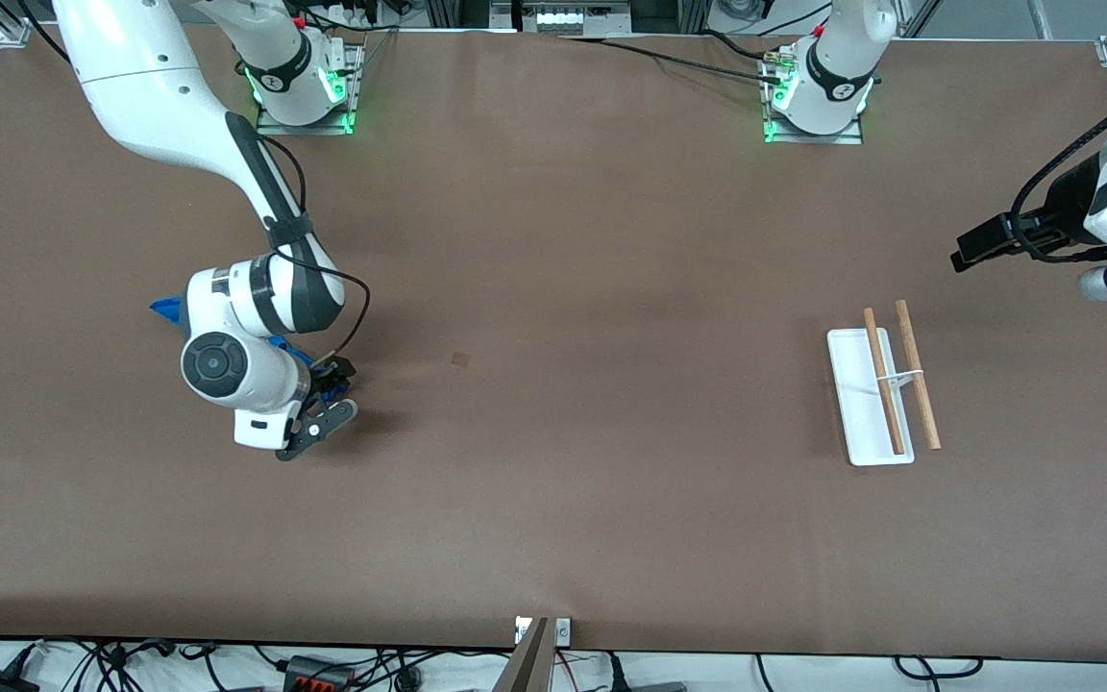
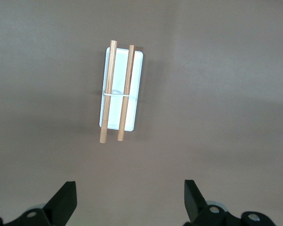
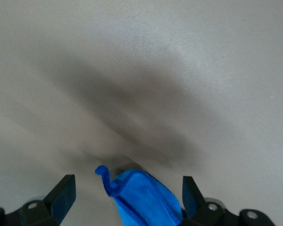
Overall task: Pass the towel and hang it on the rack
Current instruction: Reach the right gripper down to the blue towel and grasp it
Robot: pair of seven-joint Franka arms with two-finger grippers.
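The blue towel (image 1: 166, 309) lies on the table near the right arm's end, mostly hidden under the right wrist. In the right wrist view the towel (image 3: 144, 197) bulges up between the open jaws, close against one finger. My right gripper (image 1: 328, 380) (image 3: 128, 195) is low over it and open. The rack (image 1: 866, 404) stands near the left arm's end, with a white base and two wooden rods (image 1: 917, 384). It also shows in the left wrist view (image 2: 121, 94). My left gripper (image 1: 971, 252) (image 2: 130, 200) waits up in the air beside the rack, open and empty.
The brown table (image 1: 563, 481) has a small dark mark (image 1: 460, 358) near its middle. Both arm bases (image 1: 304, 86) stand along the edge farthest from the front camera. Cables hang below the near edge.
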